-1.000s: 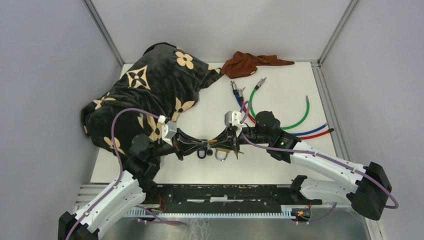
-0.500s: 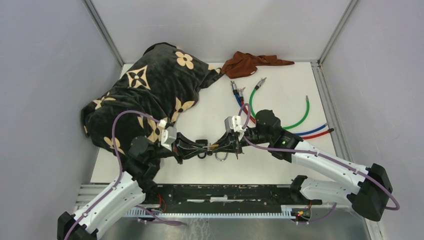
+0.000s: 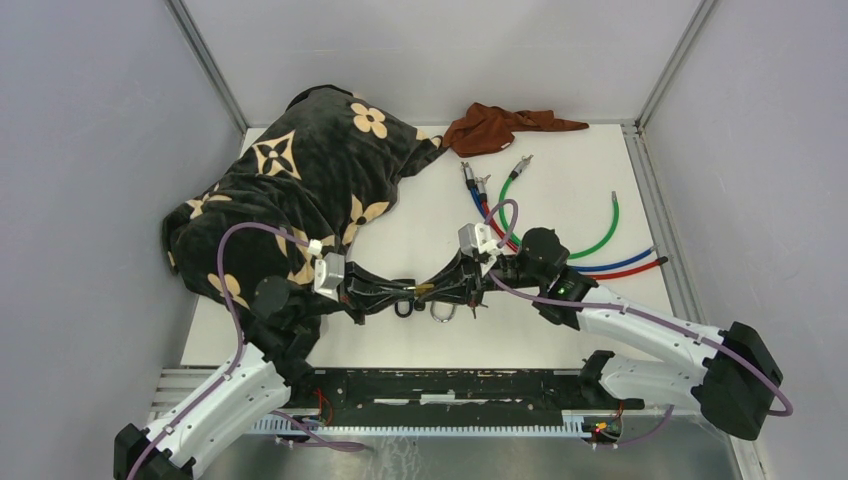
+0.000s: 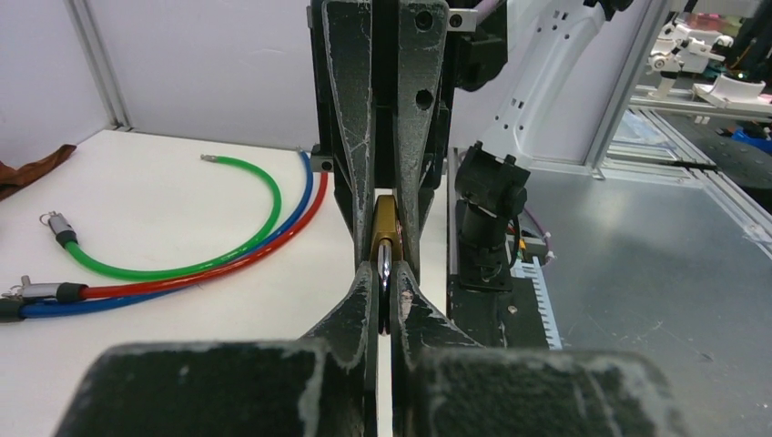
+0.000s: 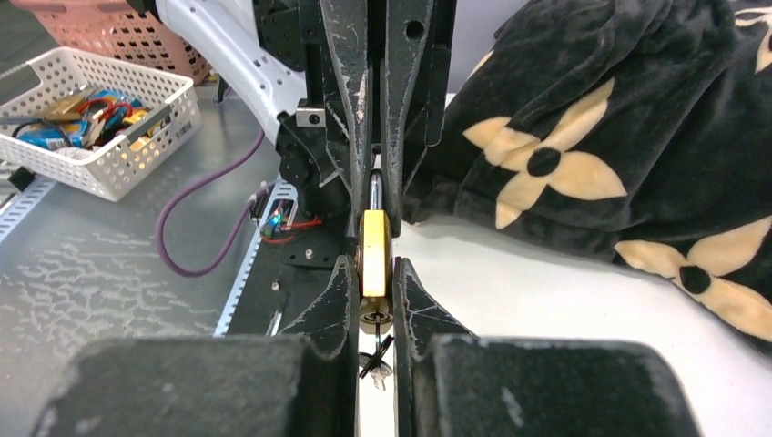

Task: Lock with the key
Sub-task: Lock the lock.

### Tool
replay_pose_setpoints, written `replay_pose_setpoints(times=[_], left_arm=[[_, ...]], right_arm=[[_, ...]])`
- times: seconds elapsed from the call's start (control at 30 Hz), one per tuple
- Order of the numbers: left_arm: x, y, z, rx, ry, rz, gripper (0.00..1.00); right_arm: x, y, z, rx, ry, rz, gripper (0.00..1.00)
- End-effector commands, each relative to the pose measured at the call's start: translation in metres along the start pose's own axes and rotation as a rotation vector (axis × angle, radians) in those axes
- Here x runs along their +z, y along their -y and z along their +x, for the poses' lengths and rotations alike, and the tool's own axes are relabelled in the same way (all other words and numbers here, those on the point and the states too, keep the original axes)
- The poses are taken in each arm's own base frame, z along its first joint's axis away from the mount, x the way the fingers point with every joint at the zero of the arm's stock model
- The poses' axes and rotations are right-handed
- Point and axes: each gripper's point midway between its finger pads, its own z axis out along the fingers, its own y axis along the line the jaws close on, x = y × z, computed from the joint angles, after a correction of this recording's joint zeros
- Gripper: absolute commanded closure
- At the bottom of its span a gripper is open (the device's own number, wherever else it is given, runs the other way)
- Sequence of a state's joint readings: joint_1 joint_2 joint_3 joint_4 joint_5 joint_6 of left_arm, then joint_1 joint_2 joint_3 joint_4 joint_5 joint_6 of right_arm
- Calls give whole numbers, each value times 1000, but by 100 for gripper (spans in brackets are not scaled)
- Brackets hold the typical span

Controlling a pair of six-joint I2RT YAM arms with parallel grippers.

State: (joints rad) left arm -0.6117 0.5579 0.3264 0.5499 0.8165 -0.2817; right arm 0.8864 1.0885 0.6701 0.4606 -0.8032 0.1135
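The right gripper (image 5: 374,273) clamps the brass padlock (image 5: 373,238). Its long axis runs left-right, with the shackle (image 5: 374,189) pointing left, pinched by the left gripper (image 4: 384,273).

White table (image 3: 570,160): black floral blanket (image 3: 300,180) left, brown cloth (image 3: 495,127) far edge, coloured cables (image 3: 611,222) right.

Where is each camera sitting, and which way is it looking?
Top external: above and behind the arms, looking down at the white table. The left arm and right arm show, with the left gripper and right gripper meeting on the small brass padlock.
Left wrist: on the left wrist, looking along its fingers toward the right arm and the green, red and blue cables.
Right wrist: on the right wrist, facing the left arm and the black flowered blanket.
Shared: both wrist views show the padlock pinched between both grippers.
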Motion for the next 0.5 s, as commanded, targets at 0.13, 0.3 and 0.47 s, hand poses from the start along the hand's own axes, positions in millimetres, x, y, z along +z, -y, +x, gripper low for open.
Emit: replay_pose_setpoints(times=[0.13, 0.3, 0.47], left_arm=[[3, 0, 22, -191, -15, -47, 98], [0, 10, 51, -323, -71, -41, 98], [5, 11, 45, -325, -55, -33, 98]], right_arm=[[18, -2, -60, -80, 207, -11, 100], [18, 14, -66, -97, 200, 73, 100], [23, 17, -57, -78, 181, 64, 100]])
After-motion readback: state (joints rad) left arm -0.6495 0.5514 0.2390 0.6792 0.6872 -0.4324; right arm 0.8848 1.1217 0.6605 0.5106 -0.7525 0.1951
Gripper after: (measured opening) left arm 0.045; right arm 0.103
